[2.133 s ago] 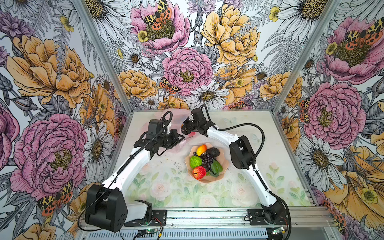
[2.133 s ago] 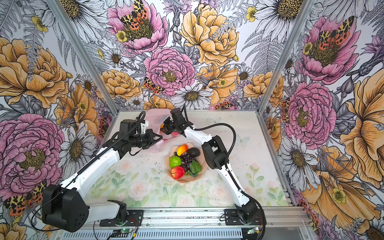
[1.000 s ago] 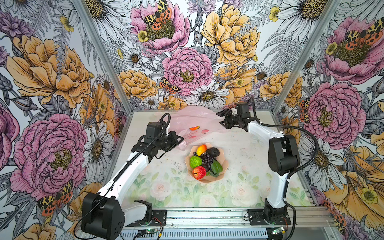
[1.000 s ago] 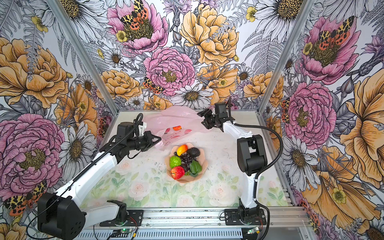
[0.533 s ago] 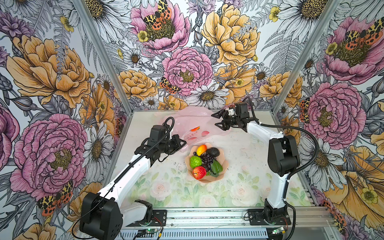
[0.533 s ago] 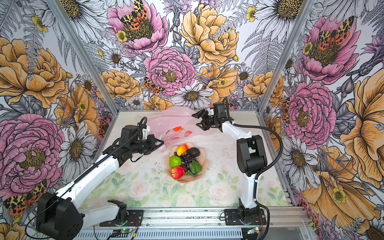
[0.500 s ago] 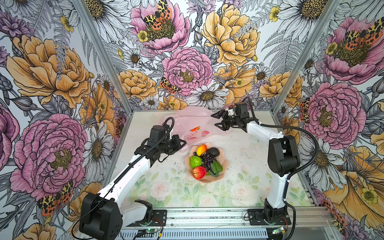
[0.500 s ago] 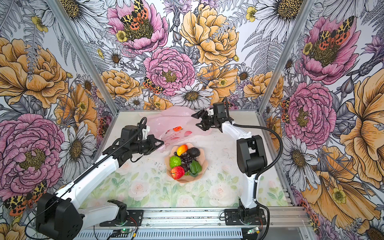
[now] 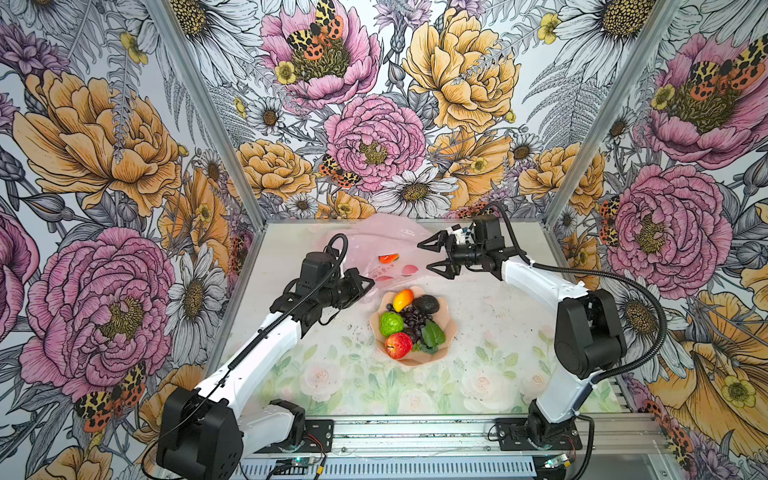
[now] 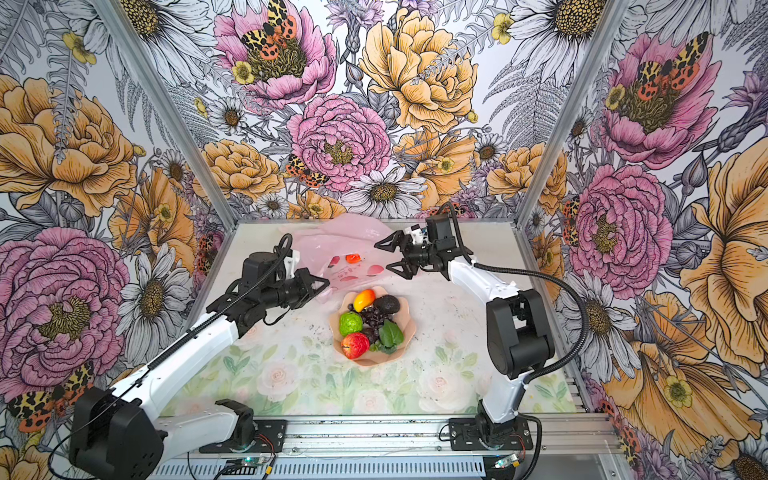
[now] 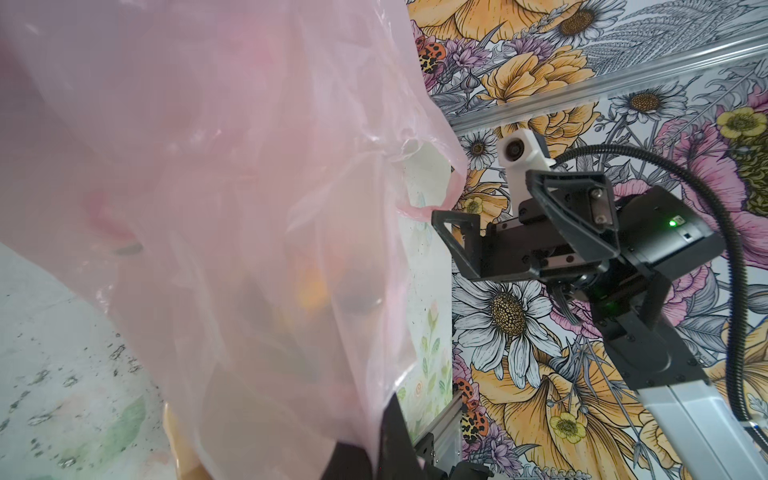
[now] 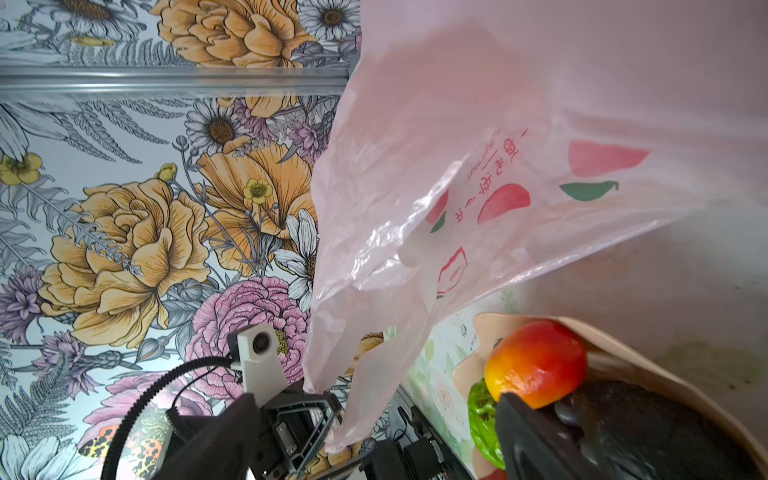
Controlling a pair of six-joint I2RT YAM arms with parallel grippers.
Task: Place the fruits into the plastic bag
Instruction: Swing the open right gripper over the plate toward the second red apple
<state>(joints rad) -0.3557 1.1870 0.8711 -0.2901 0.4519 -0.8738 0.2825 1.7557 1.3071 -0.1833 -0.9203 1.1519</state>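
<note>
While the left gripper [image 9: 368, 284] clamped the plastic bag [image 9: 376, 241] at its near edge, likely to lift its mouth, the right gripper [image 9: 428, 257] hovered rightward, jaws apart

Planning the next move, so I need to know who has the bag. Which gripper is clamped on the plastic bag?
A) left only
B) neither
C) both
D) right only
A: the left gripper is shut on the edge of the plastic bag, while the right gripper stands wide open next to it, closed on nothing.
</note>
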